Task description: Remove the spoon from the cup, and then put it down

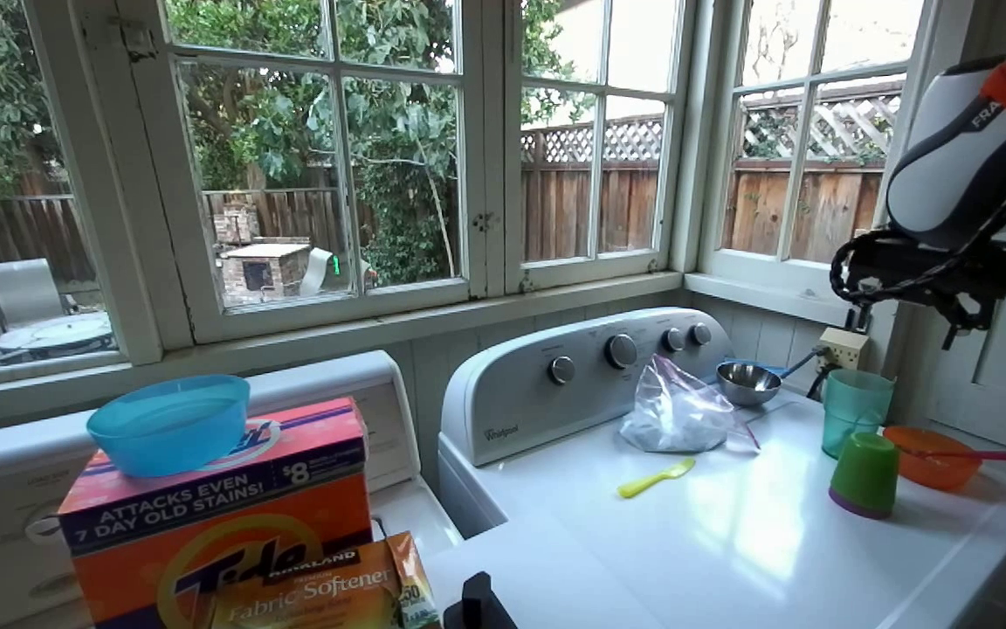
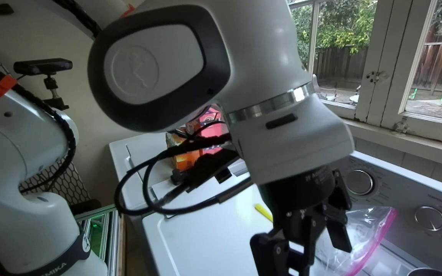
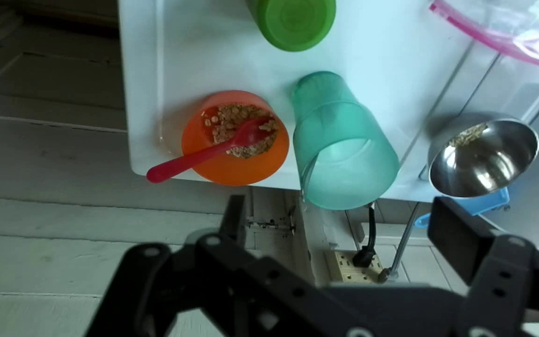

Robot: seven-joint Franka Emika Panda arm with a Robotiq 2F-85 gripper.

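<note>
The bright green cup (image 1: 865, 472) stands upside down on the white machine top; its base also shows in the wrist view (image 3: 296, 21). Beside it a teal translucent tumbler (image 1: 857, 406) stands mouth up, also in the wrist view (image 3: 337, 121). A thin teal strip (image 3: 309, 171) lies along its inner wall at the rim; I cannot tell for sure whether it is the spoon. My gripper (image 3: 346, 224) is open and empty, above and apart from the tumbler; it also shows in both exterior views (image 1: 961, 319) (image 2: 305, 255).
An orange bowl (image 3: 225, 171) with oats and a red spoon (image 3: 190, 161) stands by the tumbler. A metal scoop (image 3: 484, 159), a plastic bag (image 1: 678, 415) and a yellow knife (image 1: 656, 479) lie on the machine. The control panel (image 1: 590, 384) and window wall rise behind.
</note>
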